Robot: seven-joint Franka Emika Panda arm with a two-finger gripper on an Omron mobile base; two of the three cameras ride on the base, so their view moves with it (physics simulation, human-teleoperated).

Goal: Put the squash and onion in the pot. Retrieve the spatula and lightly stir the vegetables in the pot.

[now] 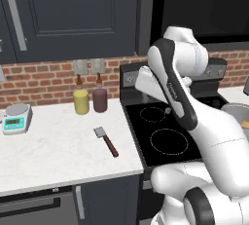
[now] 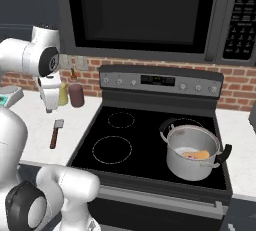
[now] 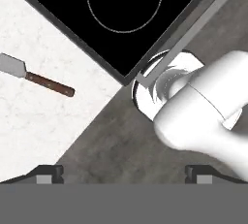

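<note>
Veg are in the pot (image 2: pixel 192 157), so step 1 looks done: the squash (image 2: pixel 196 154) lies on the pot's pale floor, w/ a bit of pinkish purple just beside it, prob. the onion (image 2: pixel 186 156), too small to be sure. Pot sits on the front right burner of the stove (image 2: pixel 150 145). Step in hand, as I judge it: fetching the spatula (image 1: pixel 106 141).

Spatula lies flat on the white bench (image 1: pixel 53 146), left of the stove, grey blade toward the back wall, brown handle toward the front edge. Nothing touches it. A yellow jar (image 1: pixel 81 101) and a maroon jar (image 1: pixel 100 99) stand well behind it at the brick wall; a small scale (image 1: pixel 16 118) sits far left.

Claw (image 3: pixel 122 174) is spread wide and empty, w/ nothing btwn the tips. In the hand view it looks down past the bench's front corner at the floor, spatula up in the left of that view, so the claw isn't over it yet.

Next move calls for: swing over the bench, line the tips across the handle rather than the blade, come down, close on the wood. Handle is thin and lies flat on the bench, so the tips need to go low, nearly to the surface. After that carry it over to the pot and stir gently.
</note>
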